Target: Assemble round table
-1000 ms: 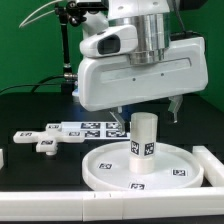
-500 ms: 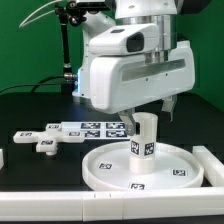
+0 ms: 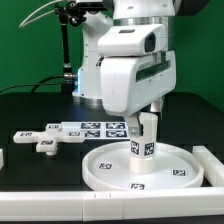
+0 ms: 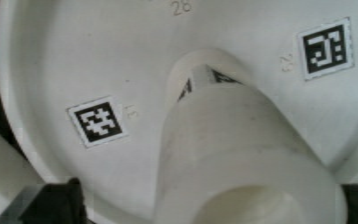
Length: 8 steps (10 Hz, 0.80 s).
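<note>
The large rimmed round disc lies flat on the black table, and it shows in the wrist view. The short thick cylinder leg stands upright at its middle and also shows in the wrist view. My gripper hangs over the leg's top with a finger on either side. In the wrist view the gripper straddles the leg, and the dark finger stands apart from the leg's side, so the jaws are open. The cross-shaped piece lies at the exterior view's left.
The marker board lies behind the disc, left of the gripper. A white rail block runs along the exterior view's right, and another block's end shows at the left edge. A black camera stand rises at the back.
My gripper has turned about the upright leg. The leg's tag and the disc have kept their places.
</note>
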Available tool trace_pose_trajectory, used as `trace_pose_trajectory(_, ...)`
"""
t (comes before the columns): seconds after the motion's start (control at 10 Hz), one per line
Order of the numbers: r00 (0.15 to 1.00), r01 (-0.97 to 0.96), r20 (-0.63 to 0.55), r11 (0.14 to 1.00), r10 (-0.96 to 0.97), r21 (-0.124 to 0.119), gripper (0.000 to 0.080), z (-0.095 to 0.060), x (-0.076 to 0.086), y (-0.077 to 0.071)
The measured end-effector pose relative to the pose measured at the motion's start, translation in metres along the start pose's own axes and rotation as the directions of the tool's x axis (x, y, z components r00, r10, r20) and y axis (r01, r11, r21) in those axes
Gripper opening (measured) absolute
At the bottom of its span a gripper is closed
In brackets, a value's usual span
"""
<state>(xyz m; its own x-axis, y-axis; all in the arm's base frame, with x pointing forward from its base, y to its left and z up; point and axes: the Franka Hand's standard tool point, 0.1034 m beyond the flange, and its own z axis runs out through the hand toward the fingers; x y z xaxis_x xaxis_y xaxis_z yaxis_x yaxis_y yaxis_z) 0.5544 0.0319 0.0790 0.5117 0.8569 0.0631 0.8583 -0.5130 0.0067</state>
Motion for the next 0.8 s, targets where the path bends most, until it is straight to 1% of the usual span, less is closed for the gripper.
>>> trace_pose_trajectory(0.2, 0.989, 0.144, 0.019, 0.99, -0.144, -0.008, 0.0649, -0.0001, 0.0, 0.0003)
trace_pose_trajectory(0.3, 0.964, 0.262, 0.038, 0.965, -0.262, -0.012, 0.0649, -0.0003, 0.0002, 0.0007)
trace_pose_trajectory(0.4, 0.939, 0.339, 0.055, 0.941, -0.338, -0.014, 0.0649, -0.0002, 0.0016, -0.0002)
trace_pose_trajectory(0.6, 0.889, 0.454, 0.077, 0.891, -0.452, -0.011, 0.0649, 0.0, 0.0047, -0.0024)
trace_pose_trajectory(0.8, 0.804, 0.589, 0.102, 0.808, -0.586, 0.0, 0.0649, 0.0007, 0.0043, -0.0025)
